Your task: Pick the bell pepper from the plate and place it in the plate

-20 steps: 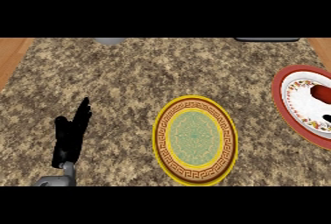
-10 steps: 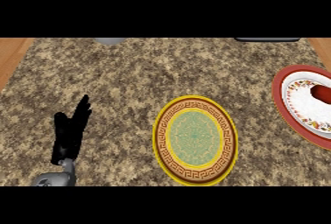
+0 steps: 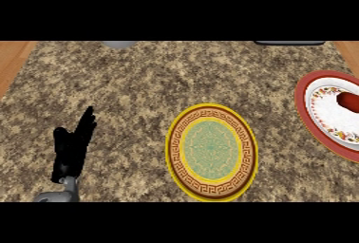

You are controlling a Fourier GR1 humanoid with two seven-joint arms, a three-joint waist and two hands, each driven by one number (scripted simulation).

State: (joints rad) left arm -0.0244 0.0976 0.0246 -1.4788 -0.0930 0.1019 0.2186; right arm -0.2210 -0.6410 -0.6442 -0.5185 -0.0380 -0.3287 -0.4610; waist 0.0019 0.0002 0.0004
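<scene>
Speckled brown granite covers the table [image 3: 140,85]. At the right edge of the head view, cut off by the frame, sits a red-rimmed plate [image 3: 308,102] with a white patterned centre, and on it lies a red thing, the bell pepper [image 3: 348,100] by my reading, only partly in view. Near the middle, well apart from that plate, sits a yellow-rimmed plate [image 3: 242,142] with a brown key-pattern ring and a green centre; nothing lies on it.

Only the left hand [image 3: 72,149] shows, at the lower left, resting with its fingers straight and pointing up, holding nothing. The right hand is out of view.

So the pepper lies on the red-rimmed plate and the yellow-rimmed one waits bare, which suggests the carry is yet to be completed. The pepper is on the robot's right, so the right hand is the natural one for it. A good pick would come down over the pepper's body, curl round its width, lift clear of the rim, then travel left and lower onto the green centre rather than the raised edge.
</scene>
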